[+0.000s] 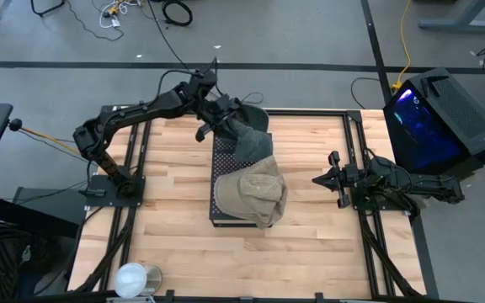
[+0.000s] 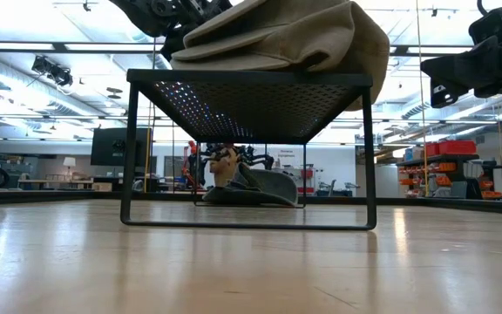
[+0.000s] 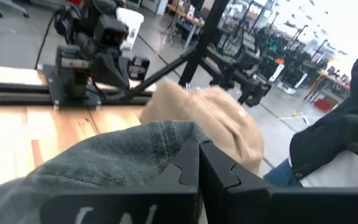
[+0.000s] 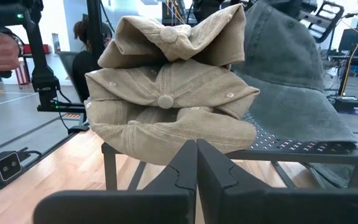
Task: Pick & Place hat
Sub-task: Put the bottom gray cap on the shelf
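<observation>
A black perforated rack [image 1: 223, 164] stands in the middle of the table. Tan hats [image 1: 255, 194] are piled on its near end; in the right wrist view three of them [image 4: 166, 99] lie one on the other. A grey denim hat [image 1: 255, 145] sits on the far end, and my left gripper [image 1: 226, 126] is shut on it from the far left. My right gripper [image 1: 318, 179] waits shut at the table's right side, level with the rack and touching nothing. My left gripper has the grey hat's cloth [image 3: 179, 140] pinched between its two shut fingers, which lie nearly level and come from the table's far left. Which part of the hat this is, I cannot tell. The hat's brim [image 4: 309, 134] lies on the rack's far end, the crown raised.
A dark hat [image 1: 258, 114] lies on the table just beyond the rack's far end. A white object [image 1: 133, 278] sits at the near left corner. A glowing computer case [image 1: 432, 118] stands off the table's right. People [image 4: 86, 37] stand in the room behind.
</observation>
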